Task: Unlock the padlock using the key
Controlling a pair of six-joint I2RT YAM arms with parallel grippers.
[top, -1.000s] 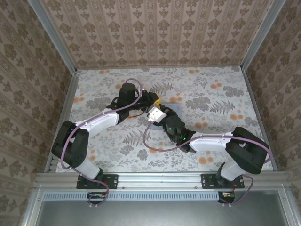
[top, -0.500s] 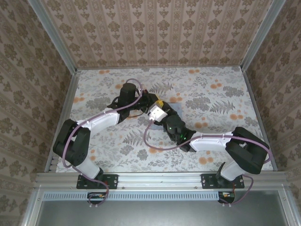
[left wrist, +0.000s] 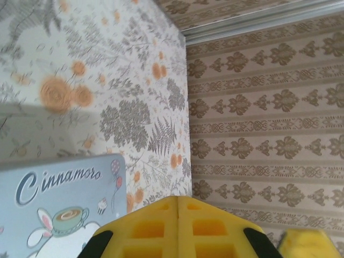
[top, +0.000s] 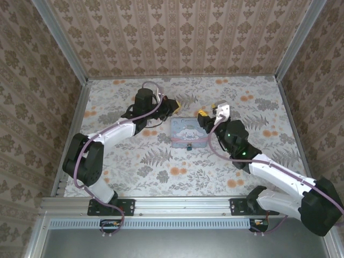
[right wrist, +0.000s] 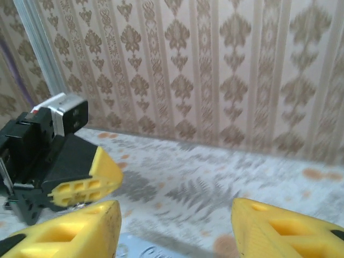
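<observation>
The pale blue cartoon tin (top: 187, 130) lies in the middle of the table. The tiny padlock (top: 189, 145) sits at its near edge, small and dark. I cannot make out the key. My left gripper (top: 174, 104) hovers just beyond the tin's far left corner. Its yellow fingers are pressed together, with nothing visible between them (left wrist: 178, 198). My right gripper (top: 208, 110) hangs above the tin's far right corner, open and empty (right wrist: 173, 210). In the right wrist view the left gripper (right wrist: 102, 177) faces it from the left, and a strip of the tin (right wrist: 145, 250) shows below.
Patterned walls (top: 183, 37) close the table in on three sides, with metal rails along the edges. The tin's printed lid (left wrist: 59, 209) sits at the lower left of the left wrist view. Floral table surface (top: 252, 107) stretches right and in front of the tin.
Both grippers have drawn back from over the tin, so its lid is now uncovered. The right arm swung off to the right and its jaws opened. The left gripper pulled back a little and closed.
</observation>
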